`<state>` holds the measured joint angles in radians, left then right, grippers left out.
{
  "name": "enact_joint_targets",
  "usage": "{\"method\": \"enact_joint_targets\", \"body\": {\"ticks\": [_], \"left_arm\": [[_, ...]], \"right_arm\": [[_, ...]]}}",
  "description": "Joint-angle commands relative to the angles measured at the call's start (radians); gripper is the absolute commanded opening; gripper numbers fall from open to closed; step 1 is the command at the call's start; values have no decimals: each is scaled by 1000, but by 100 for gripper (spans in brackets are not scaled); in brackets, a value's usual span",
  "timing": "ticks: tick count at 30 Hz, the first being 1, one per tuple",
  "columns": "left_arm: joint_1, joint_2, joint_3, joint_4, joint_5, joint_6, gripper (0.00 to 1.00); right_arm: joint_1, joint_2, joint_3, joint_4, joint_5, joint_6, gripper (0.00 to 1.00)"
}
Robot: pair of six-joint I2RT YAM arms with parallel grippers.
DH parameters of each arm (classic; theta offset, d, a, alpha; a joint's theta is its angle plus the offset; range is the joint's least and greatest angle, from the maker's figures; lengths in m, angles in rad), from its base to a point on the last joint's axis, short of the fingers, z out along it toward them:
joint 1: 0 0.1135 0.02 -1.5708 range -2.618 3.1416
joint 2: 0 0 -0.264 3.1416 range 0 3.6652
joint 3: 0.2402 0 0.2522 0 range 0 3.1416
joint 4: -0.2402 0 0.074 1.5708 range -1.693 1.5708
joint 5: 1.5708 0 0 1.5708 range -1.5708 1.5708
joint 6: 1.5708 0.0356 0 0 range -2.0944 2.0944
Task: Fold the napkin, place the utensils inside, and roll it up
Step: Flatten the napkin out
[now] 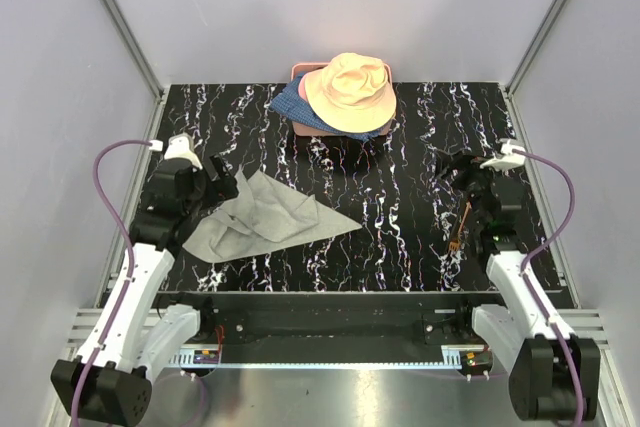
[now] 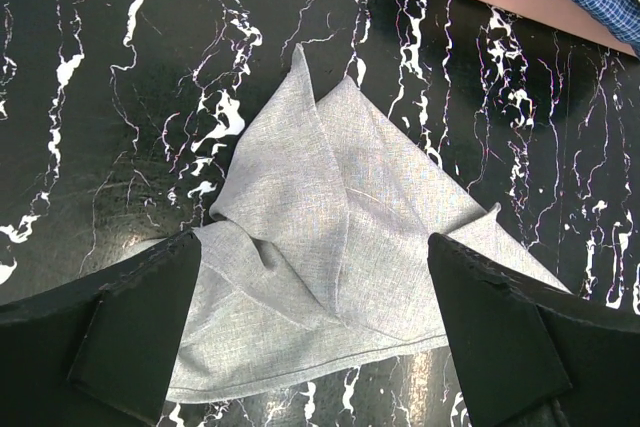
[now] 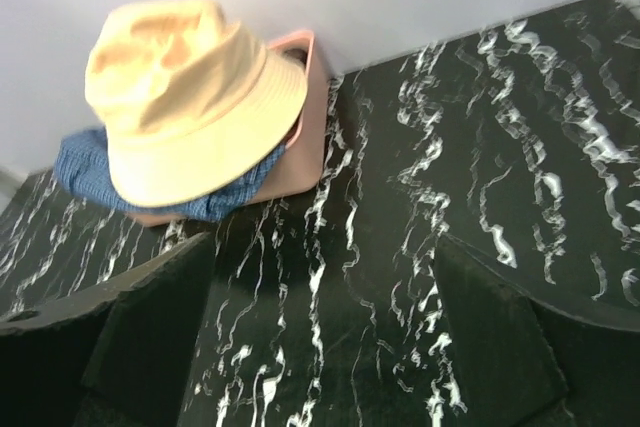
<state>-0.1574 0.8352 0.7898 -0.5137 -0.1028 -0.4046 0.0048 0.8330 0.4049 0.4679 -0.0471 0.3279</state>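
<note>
The napkin (image 1: 265, 217) lies on the front-left part of the black tabletop (image 1: 400, 167), which has white veins like marble. It is a light-grey woven cloth, loosely folded into an uneven triangle with soft creases, and one long point reaches toward the middle. The left gripper (image 2: 320, 347) is above the napkin's left end with its two dark fingers wide apart, one over each side of the cloth (whether they touch it, I cannot tell). The utensils (image 1: 463, 225) are thin copper-brown metal pieces that lie close together near the right edge, just beside the right arm; fork prongs show at the near end. The right gripper (image 3: 320, 337) is also spread wide with nothing between its fingers, and it faces the back edge. There, a peach bucket hat (image 3: 190, 107) of soft fabric rests on a blue checked cloth (image 3: 80, 167), on a pink tray (image 3: 310, 117).
</note>
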Motion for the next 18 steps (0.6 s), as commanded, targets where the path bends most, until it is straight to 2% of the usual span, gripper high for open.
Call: {"method": "enact_joint_targets", "body": {"ticks": [1, 4, 7, 10, 13, 14, 17, 18], "left_arm": [[1, -48, -15, 12, 0, 9, 99], [-2, -42, -37, 14, 52, 29, 99], [-28, -4, -43, 9, 63, 20, 96], [-101, 65, -44, 9, 42, 1, 89], [-184, 157, -41, 7, -11, -11, 85], [-195, 177, -41, 10, -32, -13, 80], [-218, 254, -46, 38, -64, -22, 74], [-222, 271, -47, 47, -75, -22, 69]], "right_arm": [[1, 112, 89, -38, -143, 23, 95], [14, 178, 140, -95, -204, 33, 93], [79, 215, 182, -168, -159, 2, 92], [219, 262, 224, -231, -48, -26, 91], [293, 316, 226, -223, -86, 52, 87], [320, 336, 222, -216, -95, 72, 86], [369, 365, 206, -196, -89, 117, 85], [395, 374, 200, -193, -88, 126, 85]]}}
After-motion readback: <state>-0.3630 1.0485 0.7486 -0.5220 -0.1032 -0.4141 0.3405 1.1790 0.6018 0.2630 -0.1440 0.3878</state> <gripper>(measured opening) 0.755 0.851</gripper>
